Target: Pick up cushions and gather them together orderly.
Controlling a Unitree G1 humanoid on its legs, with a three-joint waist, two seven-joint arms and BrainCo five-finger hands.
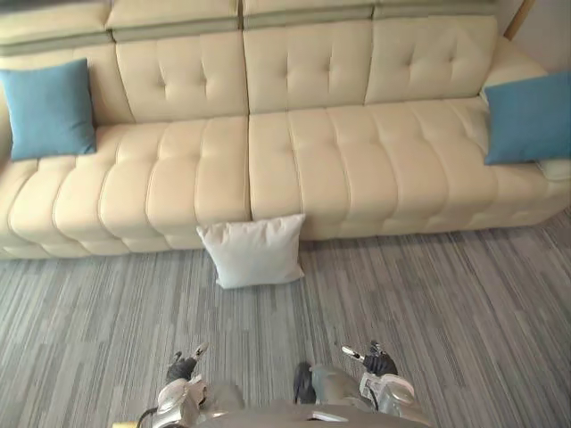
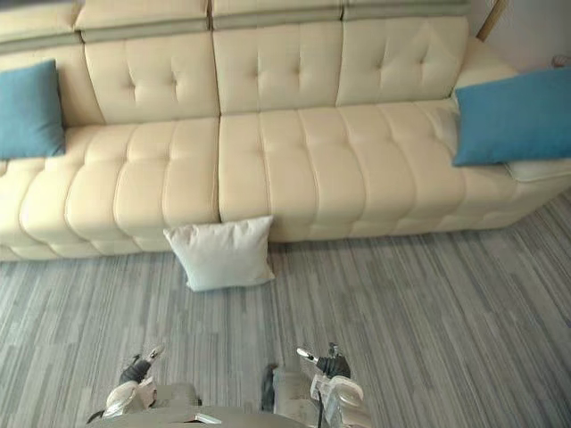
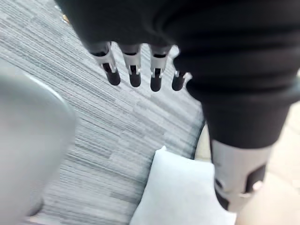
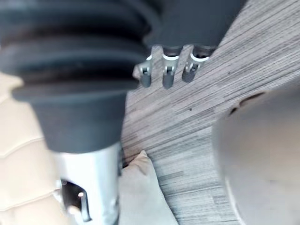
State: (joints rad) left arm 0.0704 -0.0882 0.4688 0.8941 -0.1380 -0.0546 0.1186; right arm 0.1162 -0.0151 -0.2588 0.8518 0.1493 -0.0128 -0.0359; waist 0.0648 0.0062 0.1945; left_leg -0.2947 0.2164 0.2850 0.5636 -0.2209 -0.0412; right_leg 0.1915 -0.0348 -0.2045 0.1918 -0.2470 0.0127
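Right now the white cushion [image 1: 254,251] is sitting on the striped grey carpet [image 1: 428,303]. It is propped on its lower edge and leaning back against the front of the cream sofa [image 1: 312,169], about where the two seat sections meet. Its wider side is running along the sofa front, crosswise to the robot, so it is offering its broad face and both upright edges.

Both hands are hanging low and close to the body, well apart from the cushion, which is lying straight ahead of them and a little towards the robot's left. The left hand [image 1: 182,367] is drooping with its fingers [image 3: 134,75] loose and nearly straight, gripping nothing. The right hand [image 1: 380,364] is doing the same, its fingers [image 4: 168,77] relaxed over bare carpet. Each wrist view is catching a corner of the white cushion beyond its own thumb.

Of the two, the left hand is looking slightly nearer. Since the cushion is lying almost between them, I'd judge a reach forward and down with one hand to each side edge would suit best.

Up on the seat, one blue cushion [image 1: 49,109] is leaning at the far left end and another blue cushion [image 1: 528,118] at the far right, far apart, so nothing is gathered yet.
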